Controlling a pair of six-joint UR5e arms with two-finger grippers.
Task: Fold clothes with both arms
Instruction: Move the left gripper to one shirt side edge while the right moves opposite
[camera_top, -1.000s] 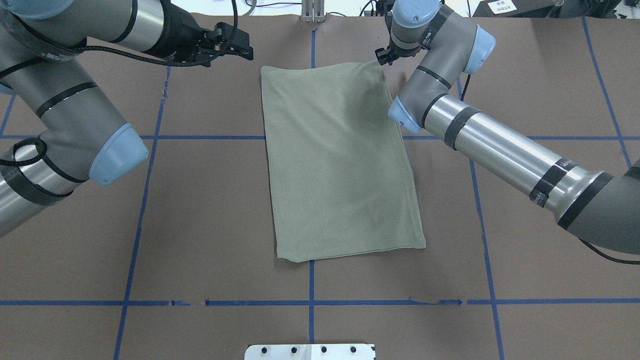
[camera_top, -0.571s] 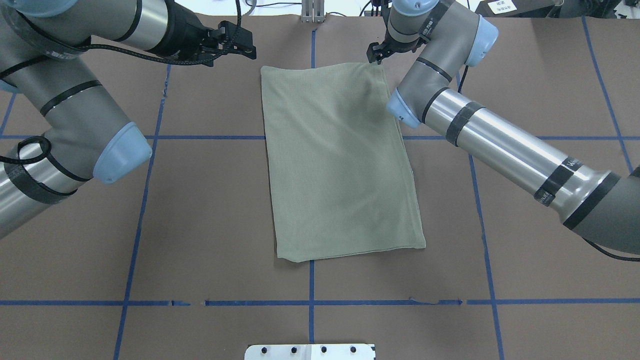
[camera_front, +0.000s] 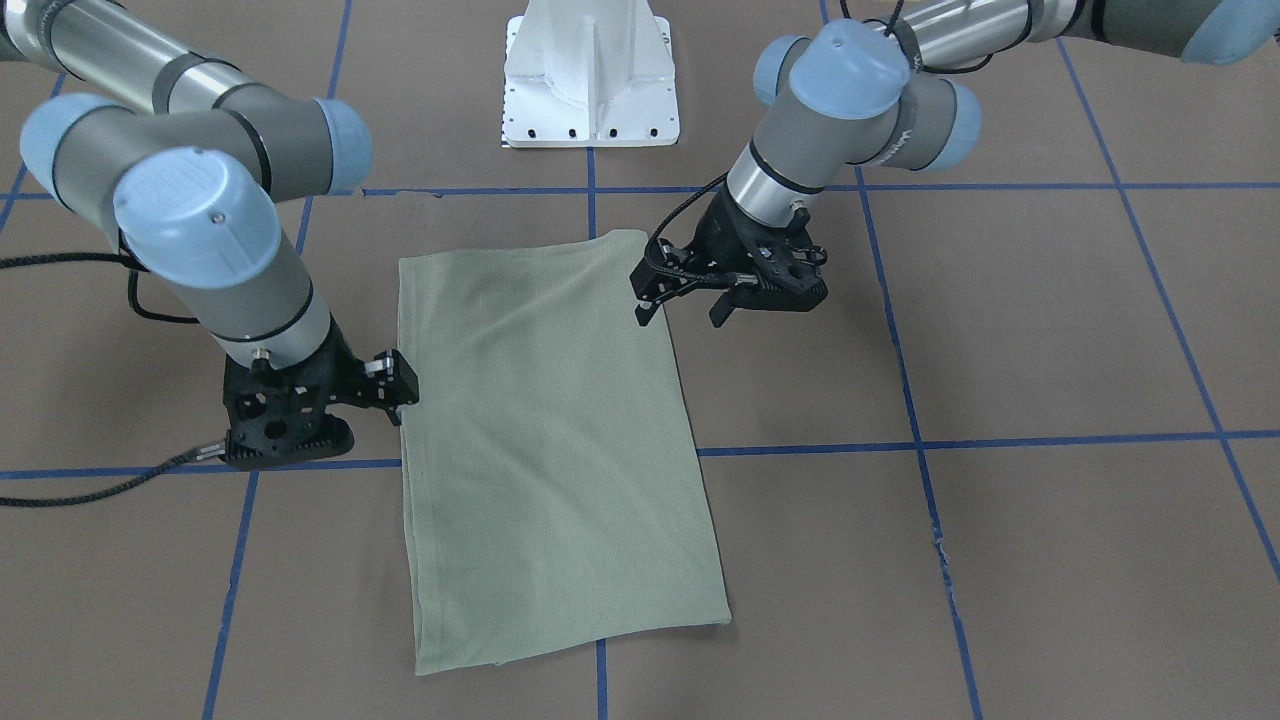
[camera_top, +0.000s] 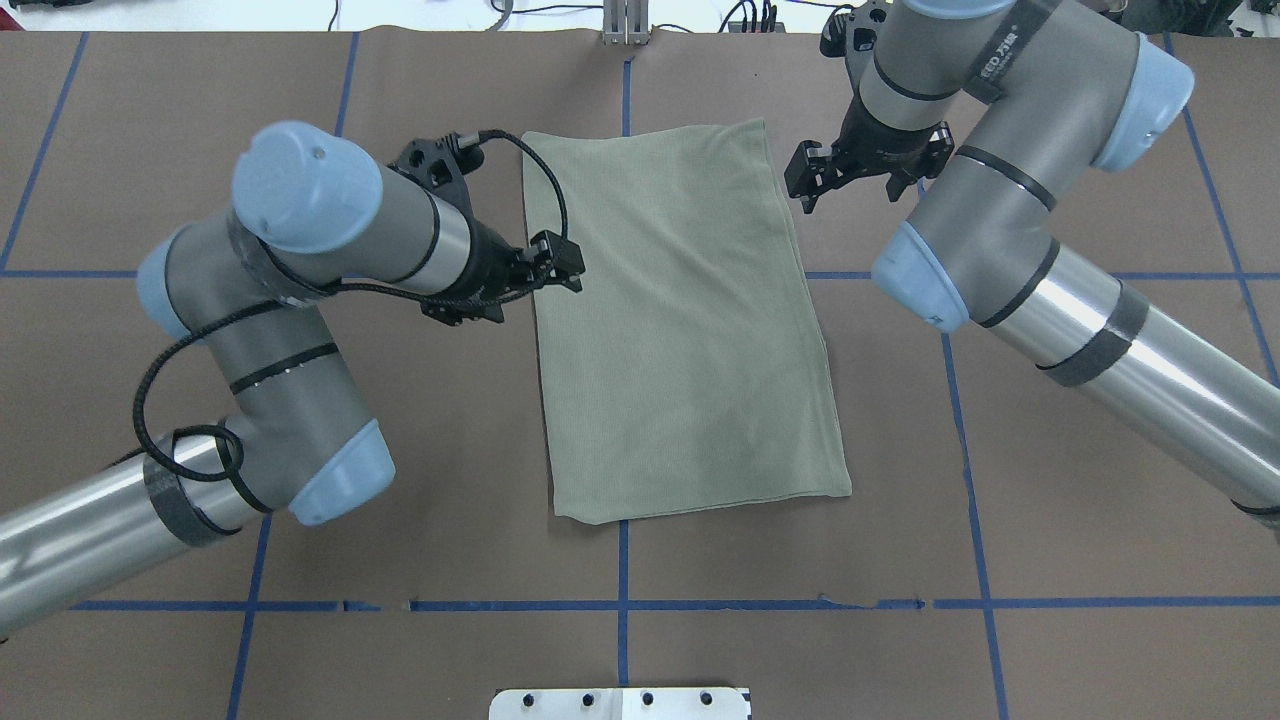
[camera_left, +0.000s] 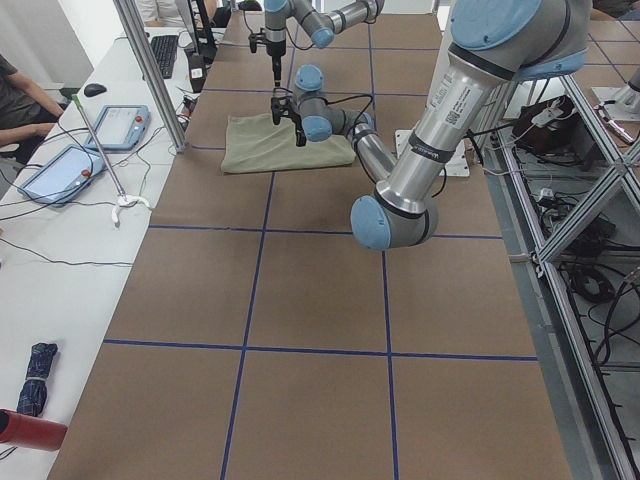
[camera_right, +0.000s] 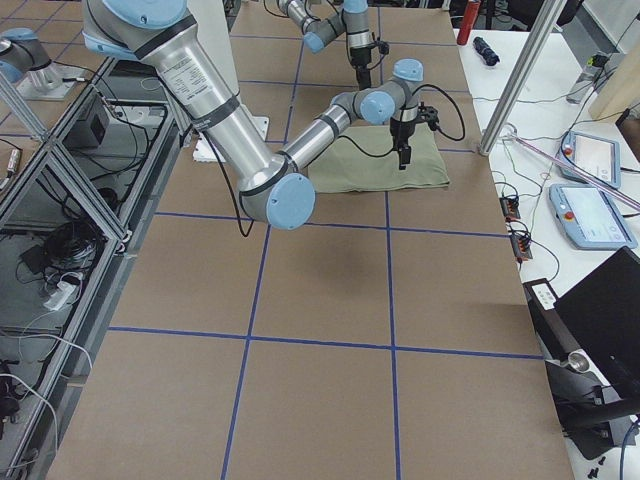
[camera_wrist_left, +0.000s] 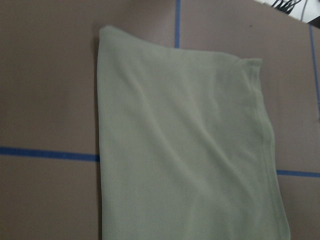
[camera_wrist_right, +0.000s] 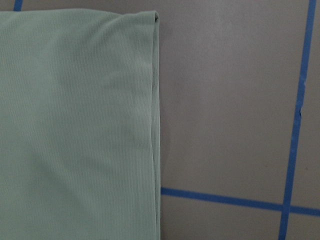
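The olive-green shirt (camera_top: 680, 320) lies flat on the brown table as a folded rectangle, long side running away from me. It also shows in the front view (camera_front: 550, 450) and fills about half of each wrist view (camera_wrist_left: 185, 150) (camera_wrist_right: 75, 125). My left gripper (camera_top: 562, 265) is open and empty, raised beside the shirt's left edge; the front view shows its spread fingers (camera_front: 680, 312). My right gripper (camera_top: 850, 190) is open and empty, just off the shirt's right edge near the far corner (camera_front: 400, 390). Neck label, logo and hang tag are hidden.
The white pedestal plate (camera_front: 590, 80) stands at the table's near edge, in front of the shirt. Blue tape lines (camera_top: 620, 605) grid the table. A side bench with tablets (camera_left: 60, 165) and a metal post (camera_left: 150, 70) lies beyond the far edge.
Both arms swung round. The left gripper came from beyond the far left corner to the shirt's left edge. The right gripper moved off the far right corner to the right. The shirt stayed put.
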